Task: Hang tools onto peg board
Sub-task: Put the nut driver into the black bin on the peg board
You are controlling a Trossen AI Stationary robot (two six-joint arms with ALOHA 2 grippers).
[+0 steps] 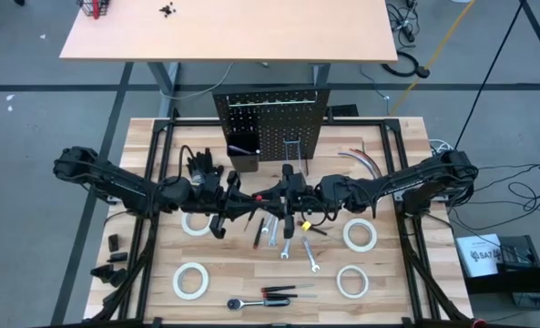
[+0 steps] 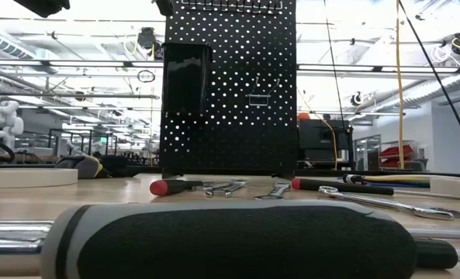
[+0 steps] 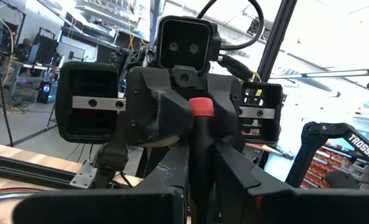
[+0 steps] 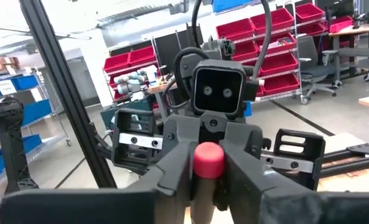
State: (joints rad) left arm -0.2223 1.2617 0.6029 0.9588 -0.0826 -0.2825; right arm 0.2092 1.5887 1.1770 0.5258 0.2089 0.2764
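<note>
Wood-slat desk (image 1: 397, 282) carries everything. The peg board (image 1: 271, 123) stands upright at its back edge, centre, and all places below are given rel. to that board.

Left arm (image 1: 115, 182) and right arm (image 1: 424, 178) reach in from either side and meet just in front of the board, at its middle, above the desk.

Black box bin (image 1: 242, 150) hangs on the board's left part. A thin wire hook (image 1: 292, 146) sits right of the bin.

Black gloves (image 1: 204, 169) lie in front of the board, left of centre, next to the left arm's wrist.

4 white tape rolls lie flat in front of the board. Two are nearer it, front-left (image 1: 197, 221) and front-right (image 1: 359, 234). Two are farther out, left (image 1: 190, 279) and right (image 1: 352, 281).

Ratchet (image 1: 251, 302) lies farthest out from the board, approx. centre, at the desk's front edge.

Black-handled, red-capped screwdriver (image 3: 201, 107) is held in the air in front of the board, btwn the two arms. Left jaws are clamped on its black handle. Right jaws are closing on the red-cap end (image 4: 208, 158).

Two slim screwdrivers (image 1: 283, 293) lie beside the ratchet, on the board's side of it.

Another black-handled, red-capped screwdriver (image 1: 259, 235) lies on the desk below the arms, in front of the board.

Small silver wrenches (image 1: 286, 239) and (image 1: 310, 257) lie just right of it, btwn the tape rolls.
</note>
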